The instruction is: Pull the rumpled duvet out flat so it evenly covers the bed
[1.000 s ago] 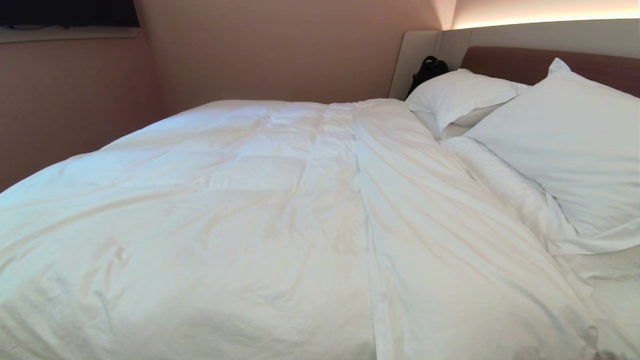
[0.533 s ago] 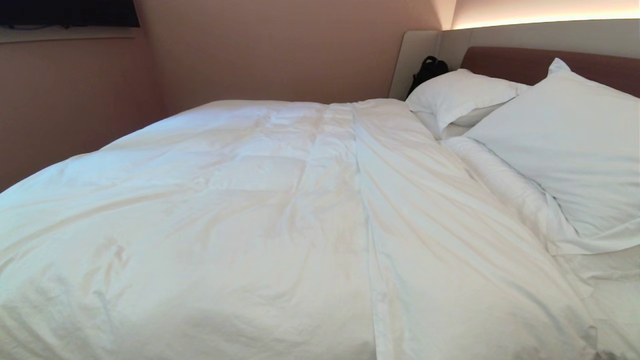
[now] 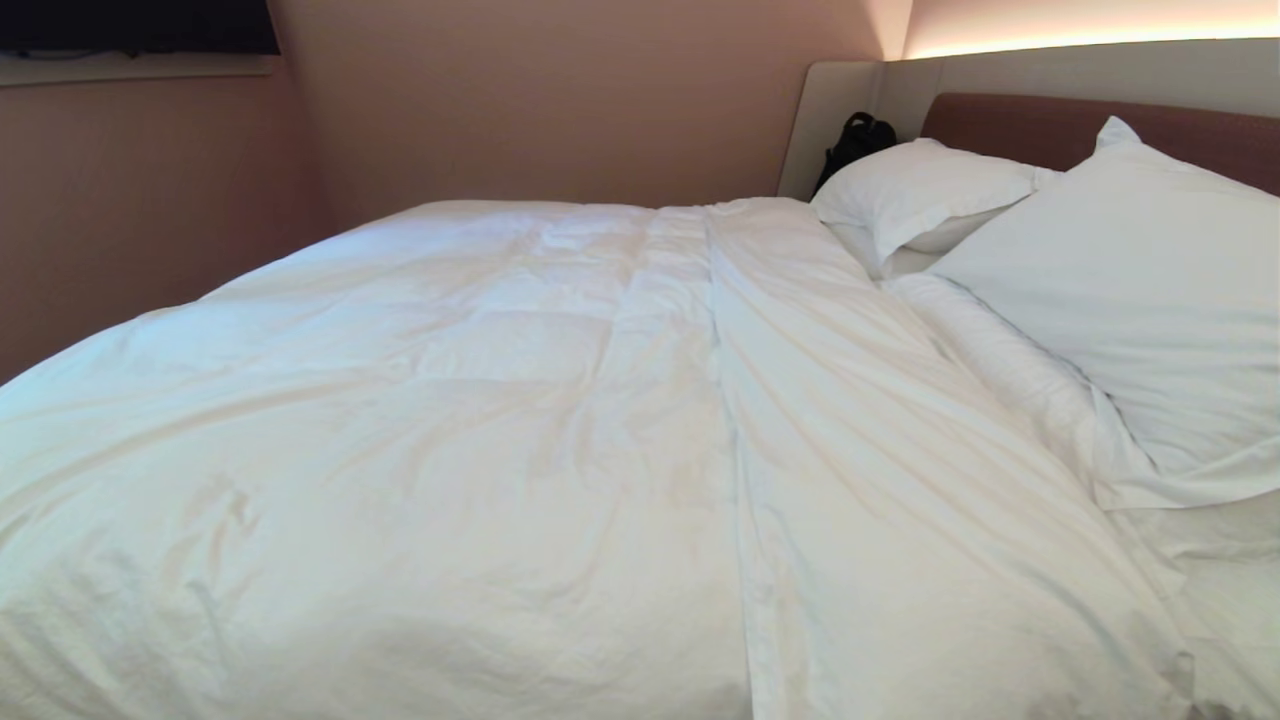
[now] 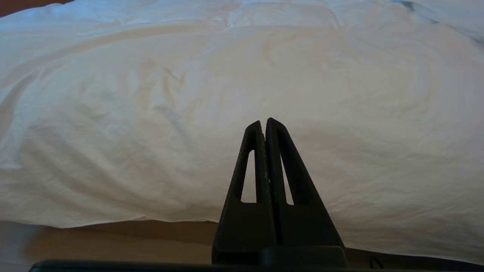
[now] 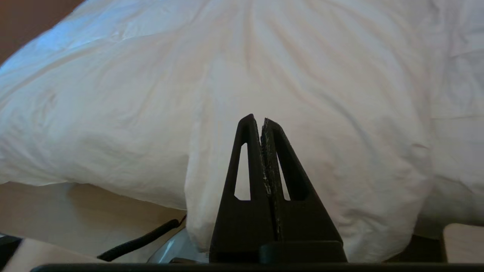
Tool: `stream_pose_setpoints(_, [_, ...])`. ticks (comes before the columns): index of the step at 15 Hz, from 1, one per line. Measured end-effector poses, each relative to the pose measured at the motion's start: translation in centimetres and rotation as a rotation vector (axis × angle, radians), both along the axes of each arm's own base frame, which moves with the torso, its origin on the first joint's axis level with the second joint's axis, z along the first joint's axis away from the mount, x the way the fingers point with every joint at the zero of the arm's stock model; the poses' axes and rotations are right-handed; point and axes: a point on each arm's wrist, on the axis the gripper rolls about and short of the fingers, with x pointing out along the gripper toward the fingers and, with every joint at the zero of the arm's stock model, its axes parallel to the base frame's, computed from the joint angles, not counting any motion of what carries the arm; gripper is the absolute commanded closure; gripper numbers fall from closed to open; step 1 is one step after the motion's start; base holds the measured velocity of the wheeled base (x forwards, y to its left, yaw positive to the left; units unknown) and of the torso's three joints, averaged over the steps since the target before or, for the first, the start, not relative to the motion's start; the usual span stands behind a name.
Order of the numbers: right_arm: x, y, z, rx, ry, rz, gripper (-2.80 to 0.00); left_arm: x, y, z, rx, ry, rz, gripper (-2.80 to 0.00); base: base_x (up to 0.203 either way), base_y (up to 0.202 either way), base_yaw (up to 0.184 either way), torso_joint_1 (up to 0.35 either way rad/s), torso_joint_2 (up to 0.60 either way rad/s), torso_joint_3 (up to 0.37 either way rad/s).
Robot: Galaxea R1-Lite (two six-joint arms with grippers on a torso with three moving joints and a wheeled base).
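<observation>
Spread wrinkled across the bed [image 3: 1225,610]: duvet [image 3: 520,420]. Pressed together, holding nothing, near its hanging edge: left gripper [image 4: 264,122] and right gripper [image 5: 256,120] fingers.

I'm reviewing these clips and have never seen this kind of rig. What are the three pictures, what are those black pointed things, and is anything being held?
The wide picture comes from a camera on the robot's head, looking down on the bed. A white duvet lies spread over it, lightly wrinkled, with a long fold down the middle. Two pillows lean at the headboard, with a black bag behind them. Neither arm shows in this view.

The other two pictures come from cameras on the wrists. The black wedges are the left pincer and right pincer, each shut and holding nothing, pointing at the duvet's near edge where it hangs over the side of the bed.
</observation>
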Motion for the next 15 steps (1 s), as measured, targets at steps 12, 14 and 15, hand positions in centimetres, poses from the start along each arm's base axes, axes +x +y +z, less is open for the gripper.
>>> stream_pose_setpoints(12, [1.2, -0.8, -6.6, -0.151, -0.041, -0.261, 0.00, 0.0, 0.0, 0.0, 0.000, 0.000, -0.001, 0.00, 0.000, 0.000, 0.000, 0.000, 0.00, 0.000])
stream_pose_setpoints(14, [1.3, -0.8, -7.0, -0.149, -0.078, -0.211, 0.00, 0.0, 0.0, 0.0, 0.000, 0.000, 0.000, 0.00, 0.000, 0.000, 0.000, 0.000, 0.00, 0.000])
stream_pose_setpoints(15, [1.2, -0.8, -7.2, -0.147, -0.099, -0.179, 0.00, 0.0, 0.0, 0.0, 0.000, 0.000, 0.000, 0.00, 0.000, 0.000, 0.000, 0.000, 0.00, 0.000])
